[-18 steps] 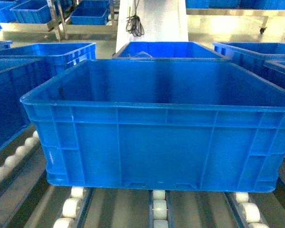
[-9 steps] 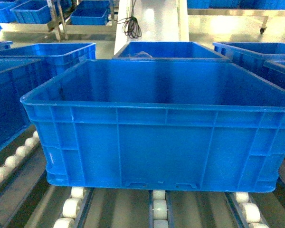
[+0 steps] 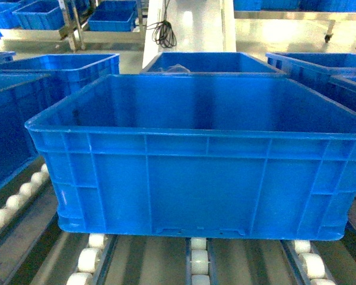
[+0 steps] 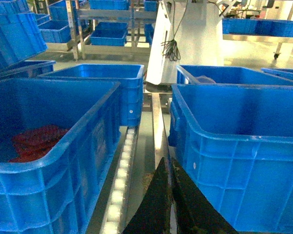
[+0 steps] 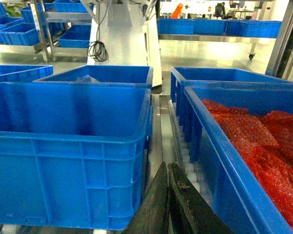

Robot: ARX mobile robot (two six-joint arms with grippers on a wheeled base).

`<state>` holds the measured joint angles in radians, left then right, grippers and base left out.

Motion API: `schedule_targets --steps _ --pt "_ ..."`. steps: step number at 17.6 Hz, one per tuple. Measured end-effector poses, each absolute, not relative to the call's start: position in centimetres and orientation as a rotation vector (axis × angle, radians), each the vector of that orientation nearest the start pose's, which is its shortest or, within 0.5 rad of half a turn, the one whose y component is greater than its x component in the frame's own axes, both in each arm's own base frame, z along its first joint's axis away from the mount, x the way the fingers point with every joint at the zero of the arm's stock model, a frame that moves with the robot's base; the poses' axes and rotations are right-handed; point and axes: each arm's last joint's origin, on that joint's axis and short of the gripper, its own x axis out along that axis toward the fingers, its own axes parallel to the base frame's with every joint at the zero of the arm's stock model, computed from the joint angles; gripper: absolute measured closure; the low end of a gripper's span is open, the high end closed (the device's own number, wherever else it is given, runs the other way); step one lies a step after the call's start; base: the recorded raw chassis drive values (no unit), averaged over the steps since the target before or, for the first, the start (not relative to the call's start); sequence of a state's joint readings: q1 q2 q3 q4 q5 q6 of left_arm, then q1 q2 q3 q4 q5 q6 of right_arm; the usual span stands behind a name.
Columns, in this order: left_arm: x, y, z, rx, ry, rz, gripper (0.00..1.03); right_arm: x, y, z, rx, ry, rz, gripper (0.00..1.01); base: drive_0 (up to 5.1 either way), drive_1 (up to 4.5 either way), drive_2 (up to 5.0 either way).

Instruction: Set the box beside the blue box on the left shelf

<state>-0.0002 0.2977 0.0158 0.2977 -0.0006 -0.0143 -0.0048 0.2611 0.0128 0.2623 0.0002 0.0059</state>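
Observation:
The box [image 3: 202, 178], a large bright-blue ribbed crate, is empty and stands squarely on the left shelf's white rollers [image 3: 199, 261], filling the middle of the head view. To its left stands another blue box [image 4: 49, 161] holding red material, with a narrow gap and a roller rail [image 4: 119, 180] between the two. My left gripper [image 4: 167, 163] is shut and empty, low in that gap beside the box's left wall [image 4: 244, 161]. My right gripper [image 5: 168, 165] is shut and empty, low beside the box's right wall [image 5: 63, 165]. Neither gripper shows in the head view.
A blue crate full of red mesh [image 5: 254, 141] stands close on the right. More blue crates [image 3: 210, 62] stand behind on the rack. A white column with a hanging black cable [image 3: 163, 32] rises beyond, with metal racks of crates [image 4: 105, 34] at the far back.
The head view's background shifted slightly a second ago; the box and its neighbours stay where they were.

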Motion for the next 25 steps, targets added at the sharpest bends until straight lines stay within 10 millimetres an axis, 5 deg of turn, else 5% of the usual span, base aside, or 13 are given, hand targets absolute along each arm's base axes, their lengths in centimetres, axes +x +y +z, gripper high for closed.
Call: schedule_targets --steps 20,21,23,25 --pt "9.7 0.0 16.8 -0.013 -0.005 0.0 1.01 9.7 0.0 16.7 0.006 -0.005 -0.004 1.0 0.0 0.0 0.0" --pt "9.7 0.0 16.8 -0.013 0.001 0.0 0.89 9.7 0.0 16.7 0.005 -0.004 -0.004 0.91 0.0 0.0 0.0" --pt "9.7 0.0 16.8 -0.014 0.001 0.0 0.07 9.7 0.0 16.7 0.005 -0.004 -0.003 0.08 0.0 0.0 0.0" --pt "9.7 0.0 16.8 -0.011 0.001 0.0 0.05 9.7 0.0 16.7 0.006 -0.004 -0.004 0.03 0.0 0.0 0.0"
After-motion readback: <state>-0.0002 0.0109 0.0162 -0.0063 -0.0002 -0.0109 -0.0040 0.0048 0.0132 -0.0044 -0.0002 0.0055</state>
